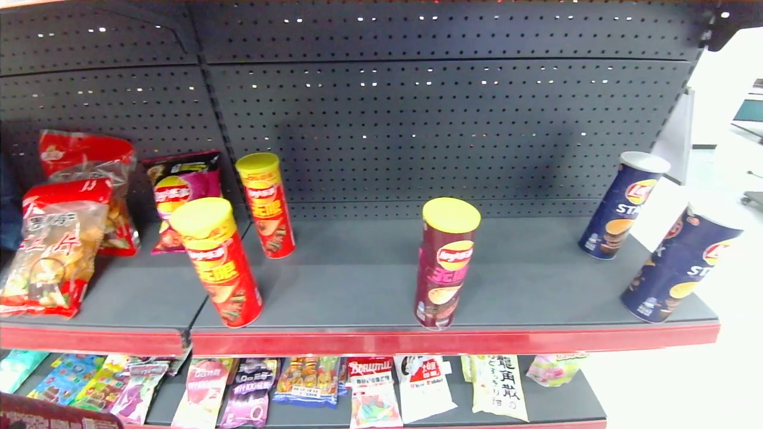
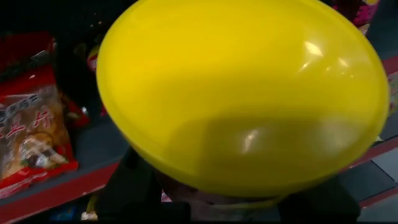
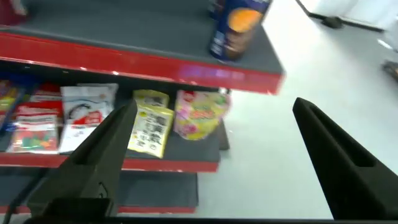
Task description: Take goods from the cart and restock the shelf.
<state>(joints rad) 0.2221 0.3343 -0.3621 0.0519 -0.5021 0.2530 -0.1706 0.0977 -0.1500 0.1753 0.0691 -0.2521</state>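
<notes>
The grey, red-edged shelf (image 1: 357,280) carries five standing cans. Two red cans (image 1: 217,262) are toward its left, a maroon can (image 1: 444,262) is at its front middle, and two blue cans (image 1: 623,205) are at its right end. Snack bags (image 1: 56,250) lean at the shelf's far left. Just off the shelf's front edge, the left gripper (image 2: 227,196) is clamped on a yellow-lidded can (image 2: 242,93), one finger on each side under the lid. The right gripper (image 3: 214,109) is in front of the shelf's right end, fingers wide apart.

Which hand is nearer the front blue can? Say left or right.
Right. The right hand is open before the shelf's right end, the blue can just ahead. The left hand holds a yellow-lidded can near the red bags at the left end.
</notes>
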